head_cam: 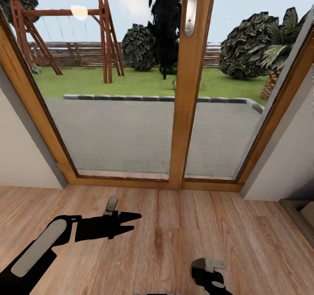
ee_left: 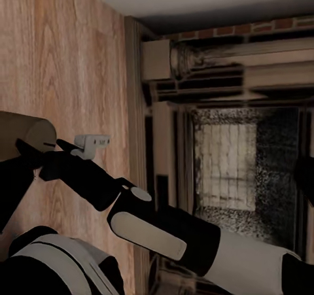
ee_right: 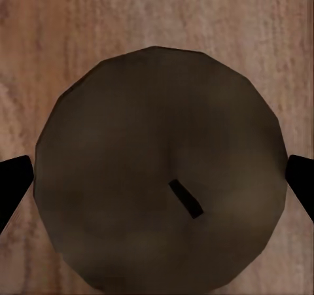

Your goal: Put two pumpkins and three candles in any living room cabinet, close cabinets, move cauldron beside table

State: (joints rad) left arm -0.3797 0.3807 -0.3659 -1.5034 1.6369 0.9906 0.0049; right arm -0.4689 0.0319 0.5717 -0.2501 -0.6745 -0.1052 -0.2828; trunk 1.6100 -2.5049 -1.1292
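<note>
The robot stood facing a tall glazed door with a honey-coloured wooden frame (head_cam: 188, 112). A silver lever handle (head_cam: 190, 11) sat at the top of its middle post. Through the glass lay a grey paved terrace, a lawn, a red-brown wooden swing set (head_cam: 104, 38) in the upper left of the head view, and dark bushy trees to the right. A light plank floor (head_cam: 165, 234) filled the lower part of that view.

The left gripper (head_cam: 136, 222) reached in from the lower left of the head view, hanging above the boards. Its two black fingers pointed toward the centre, parted by a narrow wedge of a gap with nothing between them.

The right gripper (ee_right: 157, 184) pointed straight down at the floor. In the right wrist view, a round dull-brown candle with a short black wick (ee_right: 157, 151) sat between its fingers. One dark fingertip (ee_right: 13, 187) was at the left edge of the frame and the other at the right edge. Each met the candle's flank, so they seemed to clamp it.

In the left wrist view the same candle (ee_left: 23, 133) showed at the left edge as a stubby brown cylinder. It sat at the tip of the black-and-white right arm (ee_left: 170, 239), above the planks. In the head view the right arm's wrist (head_cam: 209, 275) sat at the bottom edge, right of centre, well apart from the left gripper.
</note>
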